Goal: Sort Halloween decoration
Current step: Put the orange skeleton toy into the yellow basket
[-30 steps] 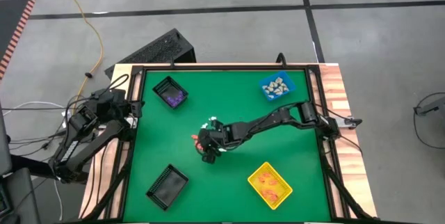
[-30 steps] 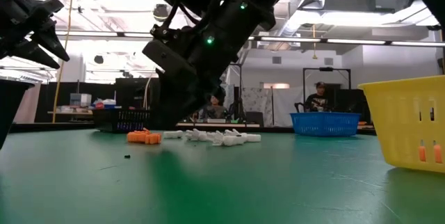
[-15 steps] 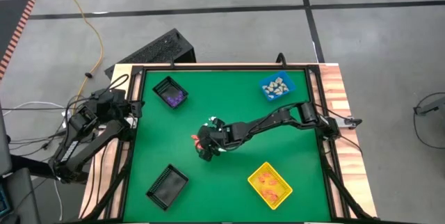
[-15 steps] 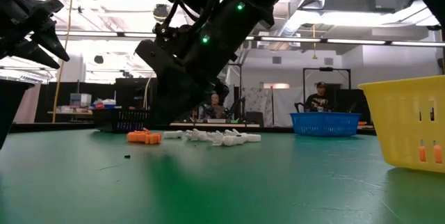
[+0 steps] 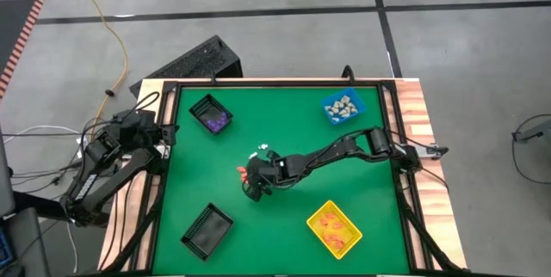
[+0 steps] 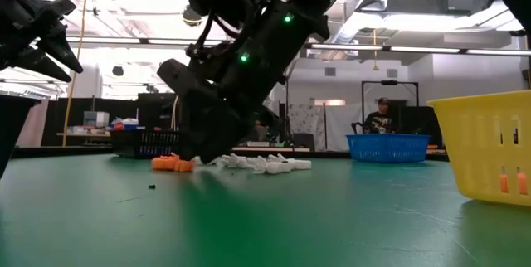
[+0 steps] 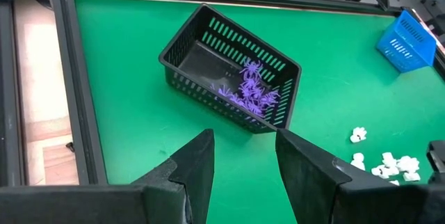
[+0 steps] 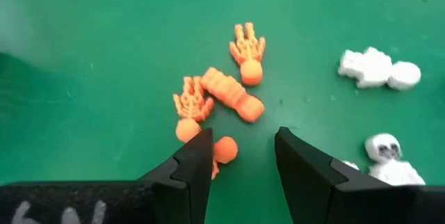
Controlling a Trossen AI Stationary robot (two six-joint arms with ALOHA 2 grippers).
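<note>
the right gripper [image 8: 240, 156] hangs low over the middle of the table [image 5: 284, 122], its fingers apart and holding nothing, with the small orange pieces [image 8: 221, 97] lying just in front of them; i think it is placed so because the orange ones go next. white pieces [image 8: 379, 69] lie close beside the orange ones, a little toward the right edge of the table. the left gripper [image 7: 242, 156] waits beyond the left edge of the table, also open and empty, and it looks toward the far left corner. there stands a black bin [image 7: 233, 67] with purple pieces [image 7: 250, 92] inside. the blue bin [image 5: 343, 107] near the far right corner holds beige pieces. the yellow bin [image 5: 334, 228] near the front edge holds orange pieces already. a second black bin [image 5: 207, 229] near the front left corner looks empty to me.
</note>
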